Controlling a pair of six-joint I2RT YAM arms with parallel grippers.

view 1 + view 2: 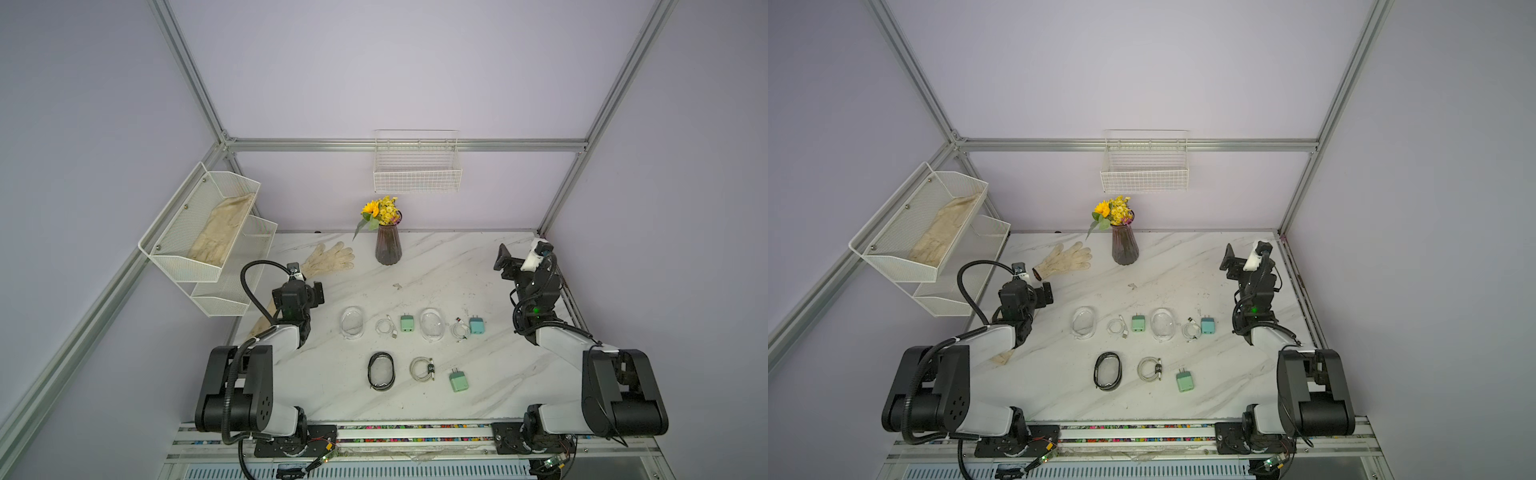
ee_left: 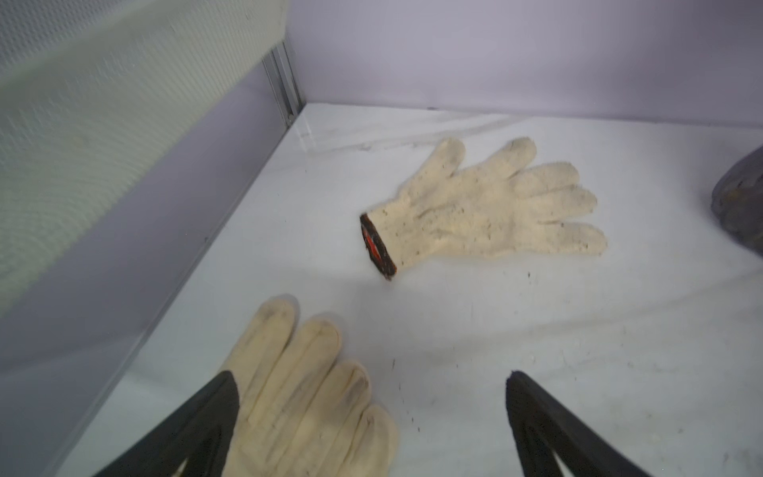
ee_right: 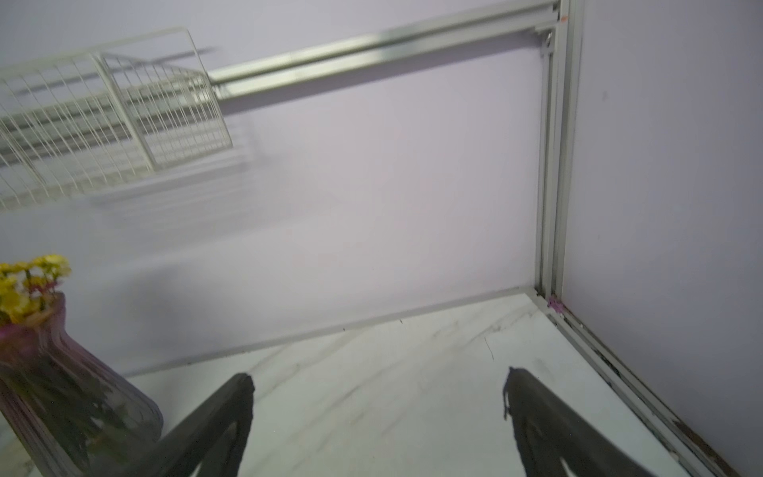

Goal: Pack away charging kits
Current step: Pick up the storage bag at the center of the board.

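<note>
Left gripper (image 2: pixel 371 378): fingers (image 2: pixel 206 413) spread wide and empty. A cream glove (image 2: pixel 305 392) lay flat on the table (image 2: pixel 536 330) below them, not gripped. Right gripper (image 3: pixel 379 376): fingers (image 3: pixel 223 404) likewise apart, over bare marble, holding nothing. Both pointed toward the back wall, so neither wrist view showed any kit piece. The left wrist view showed a knit glove (image 2: pixel 487 206), the right the vase (image 3: pixel 62 392) & the back corner.

The charging kits lay on the robot's side of both fingertip pairs, mid-table btwn the arms. Far row, robot's left to right: left clear case (image 1: pixel 352 323), white cable (image 1: pixel 385 326), far mint charger (image 1: pixel 407 323), right clear case (image 1: pixel 432 324), second cable (image 1: pixel 459 330), blue charger (image 1: pixel 476 326). Near row: black-rimmed case (image 1: pixel 381 371), grey cable (image 1: pixel 422 368), near mint charger (image 1: pixel 458 381). All lay loose; nothing packed yet. The cases' long axes ran near-to-far, approx. along the arms' reach.

The left gripper sat nearer the left clear case, the right gripper nearer the blue charger. Prob. each needed to turn inward & back toward the base, then drop.
</note>
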